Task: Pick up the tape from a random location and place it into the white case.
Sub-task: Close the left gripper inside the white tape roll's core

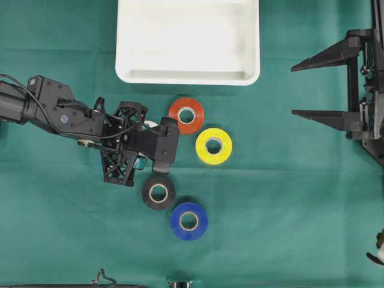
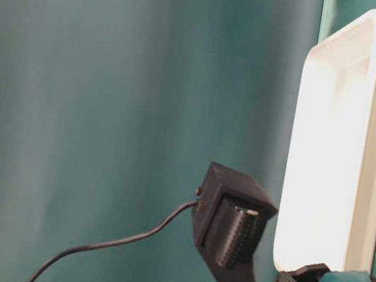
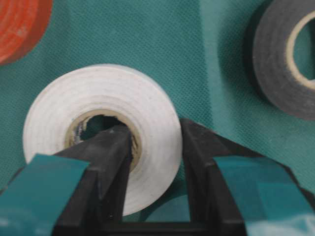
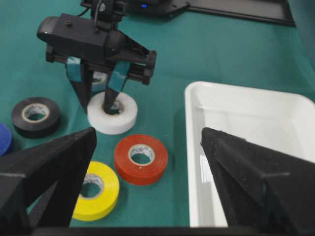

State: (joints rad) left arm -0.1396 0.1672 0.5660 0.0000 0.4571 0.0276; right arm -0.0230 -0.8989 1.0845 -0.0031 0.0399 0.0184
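Left gripper [image 4: 100, 101] pinches the wall of the white tape roll [image 4: 112, 113], one finger in the core and one against the outer face; the roll lies flat on the green counter [image 1: 288, 198]. Red tape roll [image 1: 186, 115] lies at 2 o'clock from it, black tape roll [image 1: 158, 192] at 5 o'clock. Yellow tape roll [image 1: 213, 146] and blue tape roll [image 1: 189, 221] lie nearby. The white case [image 1: 187, 77] sits at 12 o'clock. Right gripper [image 1: 318, 89] is spread wide, well apart.
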